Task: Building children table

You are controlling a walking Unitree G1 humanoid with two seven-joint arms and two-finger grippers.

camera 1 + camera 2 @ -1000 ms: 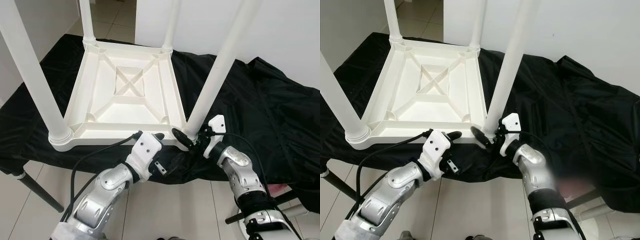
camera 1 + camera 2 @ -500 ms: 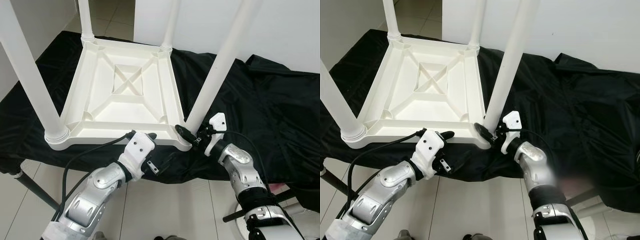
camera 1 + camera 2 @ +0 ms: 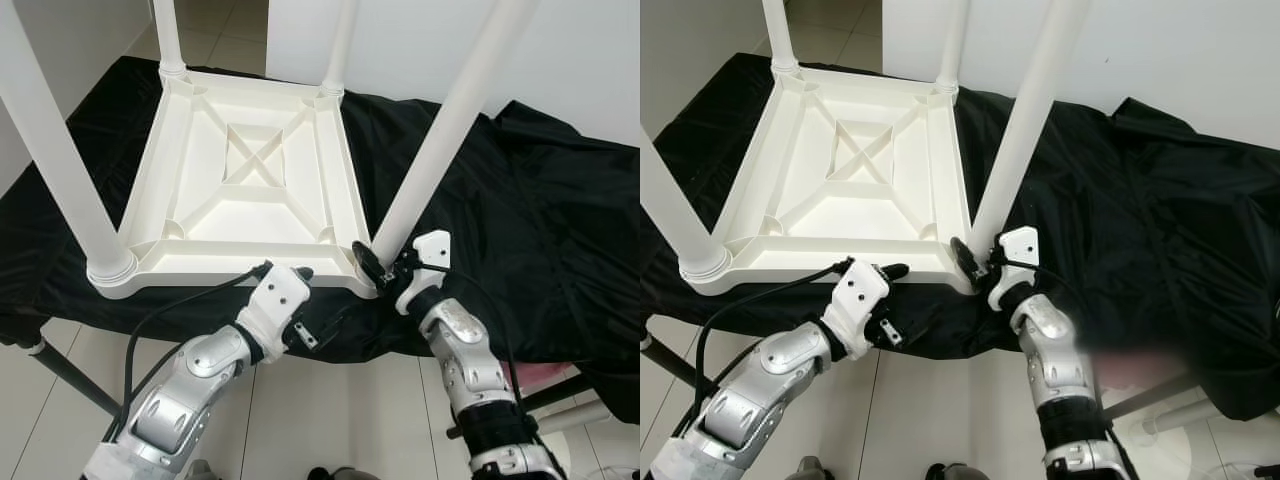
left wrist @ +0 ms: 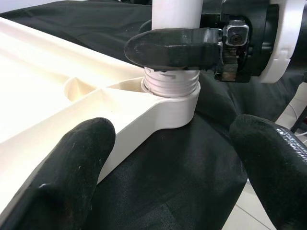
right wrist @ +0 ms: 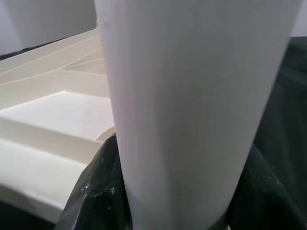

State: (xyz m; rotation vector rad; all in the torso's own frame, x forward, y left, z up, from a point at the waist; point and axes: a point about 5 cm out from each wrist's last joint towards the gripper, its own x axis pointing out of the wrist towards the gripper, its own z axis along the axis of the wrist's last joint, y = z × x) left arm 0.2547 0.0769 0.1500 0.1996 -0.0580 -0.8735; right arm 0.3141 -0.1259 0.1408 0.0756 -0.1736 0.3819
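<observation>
The white children's table top [image 3: 245,185] lies upside down on a black cloth [image 3: 540,220] spread over a table, with four white legs standing up from its corners. The near right leg [image 3: 440,140] sits in its corner socket [image 4: 170,103], and in the left wrist view a few threads still show above the socket's collar, so it looks not fully screwed home.

The right pincer [image 3: 378,266] holds this leg at its base, its black fingers [image 4: 175,48] closed round the shaft just above the threads. Compared with a second ago, the right forearm has swung only slightly, while the grip has stayed at the same spot. That reads as a turn of the wrist, so the leg is probably being twisted into its thread.

The left pincer [image 3: 296,290] has drawn back a little toward the near edge of the top. Its fingers stand wide apart with nothing between them, one fingertip [image 4: 72,163] lying by the white rim beside the socket.

I judge the build close to done, with this last leg needing more turns.
</observation>
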